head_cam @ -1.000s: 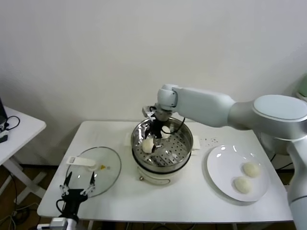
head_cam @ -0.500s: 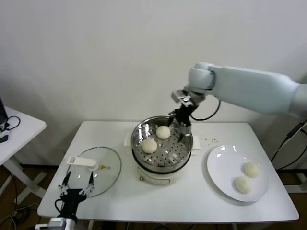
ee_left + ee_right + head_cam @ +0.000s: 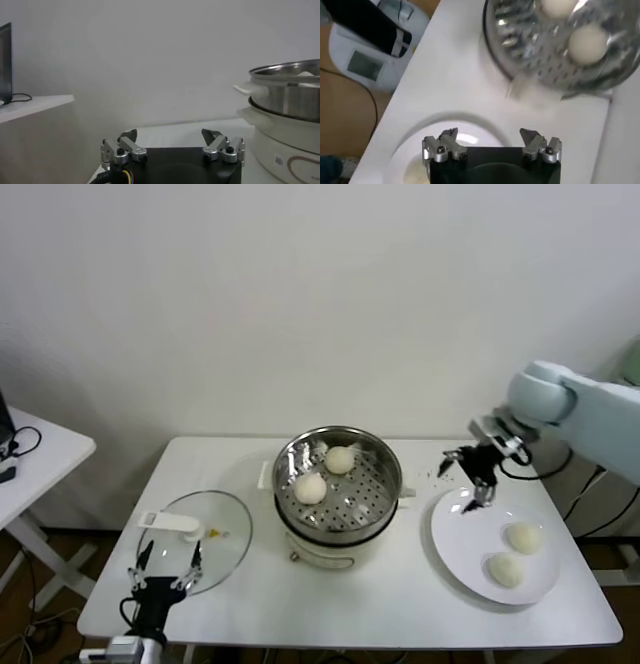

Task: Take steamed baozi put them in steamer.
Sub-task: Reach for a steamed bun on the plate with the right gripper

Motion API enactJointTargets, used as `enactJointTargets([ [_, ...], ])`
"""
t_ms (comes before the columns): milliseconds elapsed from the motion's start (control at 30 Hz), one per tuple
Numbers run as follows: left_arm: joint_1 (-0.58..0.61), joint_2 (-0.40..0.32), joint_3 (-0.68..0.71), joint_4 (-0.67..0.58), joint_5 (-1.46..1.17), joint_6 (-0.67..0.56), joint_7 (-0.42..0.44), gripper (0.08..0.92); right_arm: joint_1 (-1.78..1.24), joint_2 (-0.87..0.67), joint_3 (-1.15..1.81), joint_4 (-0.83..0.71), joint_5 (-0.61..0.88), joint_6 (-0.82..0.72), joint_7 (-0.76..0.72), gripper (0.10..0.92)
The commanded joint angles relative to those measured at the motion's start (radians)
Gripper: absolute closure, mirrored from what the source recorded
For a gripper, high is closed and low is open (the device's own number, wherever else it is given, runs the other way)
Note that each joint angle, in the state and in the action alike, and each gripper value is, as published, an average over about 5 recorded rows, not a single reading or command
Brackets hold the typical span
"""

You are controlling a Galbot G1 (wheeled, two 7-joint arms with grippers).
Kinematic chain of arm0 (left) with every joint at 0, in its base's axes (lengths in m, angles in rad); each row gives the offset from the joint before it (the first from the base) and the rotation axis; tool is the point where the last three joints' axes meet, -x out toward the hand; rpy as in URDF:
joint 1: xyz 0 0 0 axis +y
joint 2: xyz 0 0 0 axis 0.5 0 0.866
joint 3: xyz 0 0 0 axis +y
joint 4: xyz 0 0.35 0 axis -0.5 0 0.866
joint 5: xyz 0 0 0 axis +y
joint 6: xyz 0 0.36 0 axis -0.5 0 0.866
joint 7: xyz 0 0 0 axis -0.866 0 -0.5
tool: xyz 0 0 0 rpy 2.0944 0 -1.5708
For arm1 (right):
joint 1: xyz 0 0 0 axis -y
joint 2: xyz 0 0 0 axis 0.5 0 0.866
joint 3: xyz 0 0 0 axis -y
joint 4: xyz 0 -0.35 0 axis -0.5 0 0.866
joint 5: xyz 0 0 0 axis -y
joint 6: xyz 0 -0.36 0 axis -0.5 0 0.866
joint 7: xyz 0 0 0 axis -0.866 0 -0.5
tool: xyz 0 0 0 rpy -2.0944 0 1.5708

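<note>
The steel steamer [image 3: 385,459] stands on its cream pot at the table's middle and holds two baozi [image 3: 310,488] [image 3: 340,460]. It shows in the right wrist view [image 3: 502,35] with both buns [image 3: 587,44]. Two more baozi [image 3: 523,536] [image 3: 506,570] lie on the white plate [image 3: 455,534] at the right. My right gripper [image 3: 470,476] is open and empty, above the plate's far-left rim, between the steamer and the plate. My left gripper [image 3: 165,569] is open and empty, low at the table's front-left edge, near the glass lid.
A flat glass lid [image 3: 228,534] with a white handle lies left of the pot. A small white side table [image 3: 40,449] stands far left. In the right wrist view a white device [image 3: 367,60] sits on the floor beyond the table edge.
My right gripper let go of a baozi in the steamer, rose out of it, and swung right to the plate's far-left rim. The left arm has not moved.
</note>
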Motion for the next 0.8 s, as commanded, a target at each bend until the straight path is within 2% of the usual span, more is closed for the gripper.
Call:
enactJointTargets([
  [33,0.021,-0.011,0.005,-0.02,0.033,-0.009,-0.002,0.177,-0.374,-0.163,0.267,-0.028,-0.282,0.062,-0.015,0.203],
  [233,0.047,-0.013,0.006,-0.04,0.056,-0.019,-0.003,0.177,-0.554,-0.142,0.4,-0.062,-0.337,0.068,-0.017,0.203],
  [800,0.047,-0.011,0.0,-0.028,0.053,-0.018,-0.004,0.177,-0.61,-0.049,0.414,-0.149,-0.378,0.067,0.026,0.203],
])
